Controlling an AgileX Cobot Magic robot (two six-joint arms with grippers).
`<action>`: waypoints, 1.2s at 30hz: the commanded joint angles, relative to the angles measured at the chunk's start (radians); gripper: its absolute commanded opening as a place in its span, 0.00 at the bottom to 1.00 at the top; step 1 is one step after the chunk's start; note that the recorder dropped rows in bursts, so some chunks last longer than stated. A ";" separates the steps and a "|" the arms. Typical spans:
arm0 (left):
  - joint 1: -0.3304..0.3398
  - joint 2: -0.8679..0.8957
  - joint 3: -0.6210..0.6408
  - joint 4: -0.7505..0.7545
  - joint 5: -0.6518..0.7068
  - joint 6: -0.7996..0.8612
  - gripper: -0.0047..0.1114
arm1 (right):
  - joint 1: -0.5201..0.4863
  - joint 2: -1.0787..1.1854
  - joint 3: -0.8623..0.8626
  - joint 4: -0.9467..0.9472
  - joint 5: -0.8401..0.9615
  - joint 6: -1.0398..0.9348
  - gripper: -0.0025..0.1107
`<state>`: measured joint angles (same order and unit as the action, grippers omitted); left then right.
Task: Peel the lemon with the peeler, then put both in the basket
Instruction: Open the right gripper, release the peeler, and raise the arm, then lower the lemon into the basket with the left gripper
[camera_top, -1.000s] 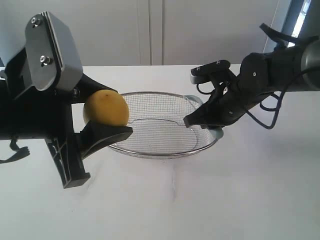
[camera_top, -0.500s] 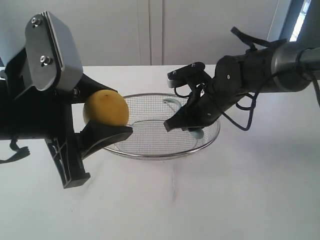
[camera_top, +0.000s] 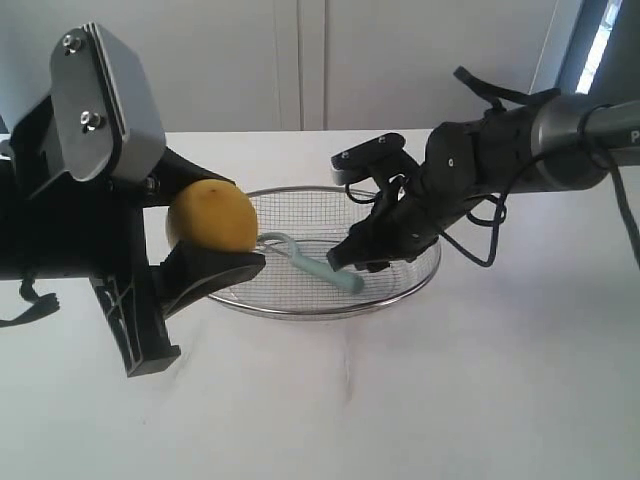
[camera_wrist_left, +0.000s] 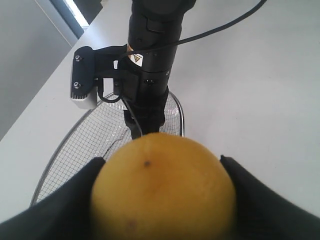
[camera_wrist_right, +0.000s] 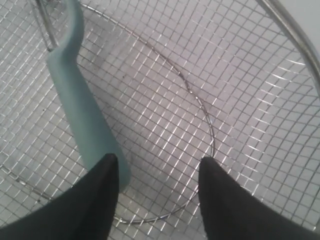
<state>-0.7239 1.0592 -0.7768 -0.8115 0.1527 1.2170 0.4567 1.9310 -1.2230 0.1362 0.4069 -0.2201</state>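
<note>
Lemon clamped on the left, peeler lying in the basket.
The left tool (camera_top: 212, 218) is closed around the lemon (camera_wrist_left: 162, 195), holding it up at the 9 o'clock rim of the basket (camera_top: 310, 210). The peeler (camera_top: 325, 268) lies on the mesh with its blade toward 10 o'clock. The right tool (camera_wrist_right: 157, 162) hangs above it, fingers spread and empty, one just beside the handle's end. The counter (camera_top: 450, 400) is white.

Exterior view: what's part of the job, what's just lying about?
Job: lemon, held in left gripper; peeler, lying in basket; right gripper, open over the basket.
Just there: table; wall behind.
</note>
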 joint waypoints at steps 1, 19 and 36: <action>-0.006 -0.013 -0.001 -0.016 0.001 -0.008 0.04 | 0.001 -0.061 -0.002 0.007 -0.005 -0.008 0.44; -0.006 -0.013 -0.001 -0.016 0.005 -0.008 0.04 | 0.001 -0.574 0.021 0.002 0.430 0.075 0.02; -0.006 -0.013 -0.001 -0.016 0.020 -0.008 0.04 | 0.001 -0.692 0.028 0.004 0.465 0.075 0.02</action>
<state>-0.7239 1.0592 -0.7768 -0.8115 0.1606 1.2170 0.4582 1.2468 -1.2002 0.1400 0.8681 -0.1489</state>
